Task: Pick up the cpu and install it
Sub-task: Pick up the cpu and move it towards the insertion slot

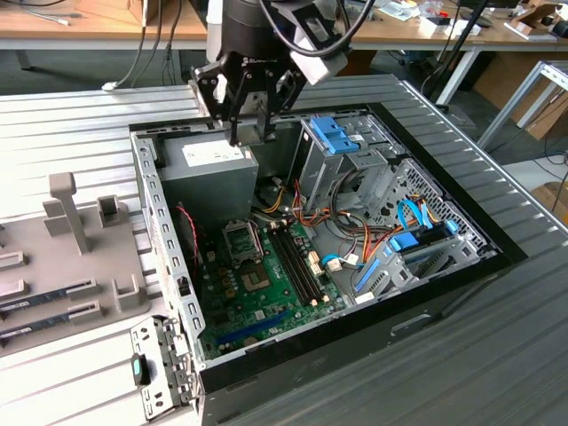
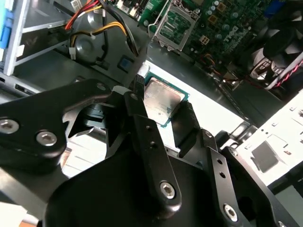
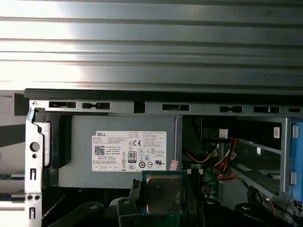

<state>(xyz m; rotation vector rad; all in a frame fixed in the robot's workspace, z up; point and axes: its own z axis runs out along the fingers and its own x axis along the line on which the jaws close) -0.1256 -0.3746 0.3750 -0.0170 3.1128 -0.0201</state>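
Currently: hand (image 1: 252, 131) hangs above the grey power-supply box (image 1: 209, 164), in the corner of the open computer case (image 1: 355, 342) that lies toward the worktop's (image 1: 80, 124) far edge in the exterior view. Fingers (image 2: 139, 101) are clamped on the cpu (image 2: 162, 100), one on each of two opposite edges. The chip is clear of the box beneath it and touches nothing but the fingers. Both wrist views show the silver-grey lid facing the camera, with the thin green board rim around it.

Metal-framed socket (image 2: 176, 22) sits on the motherboard (image 1: 266, 284) nearer the middle of the case, well apart from the chip. Cannot tell whether its frame is latched.

Handling (judgement):
- Light, stiff, thin; weight puts no load on the grip.
- Smooth metal lid is probably slippery, so side pressure on the board rim is the sound hold, as here.
- Underside contacts and the socket's own contacts are likely fragile. Avoid touching the lower face, tilting or dropping it.
- A thin rim gives little purchase; a skewed pinch could let the chip pivot between the fingers.
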